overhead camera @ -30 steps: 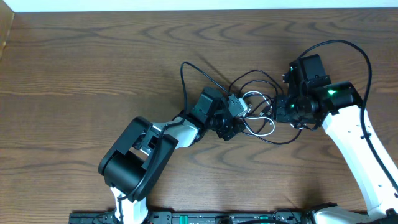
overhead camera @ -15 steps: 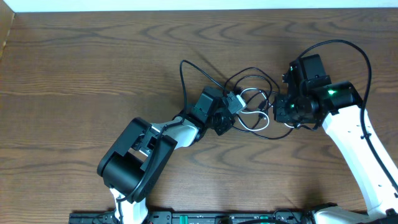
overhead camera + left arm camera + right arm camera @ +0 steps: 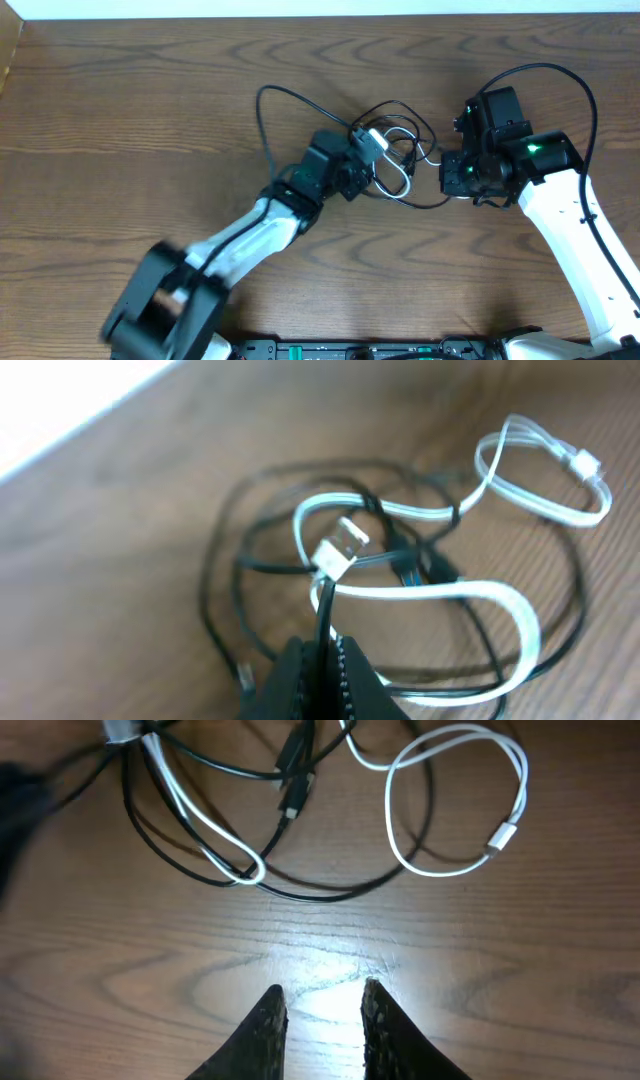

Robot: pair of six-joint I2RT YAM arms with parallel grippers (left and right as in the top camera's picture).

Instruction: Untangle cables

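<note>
Cables [image 3: 398,165], thin black and white cords with small plugs, lay in one knotted heap on the wooden counter [image 3: 150,100], between the two arms. The left gripper [image 3: 322,660] had its fingers clenched on a strand just below a silver plug [image 3: 340,548], seemingly to draw that end out of the knot. The right gripper [image 3: 320,992] hovered just beside the heap over bare wood, fingers parted and holding nothing, probably placed to pin or catch another loop. A white loop [image 3: 455,790] lay at the heap's edge, likely the easiest to free.
</note>
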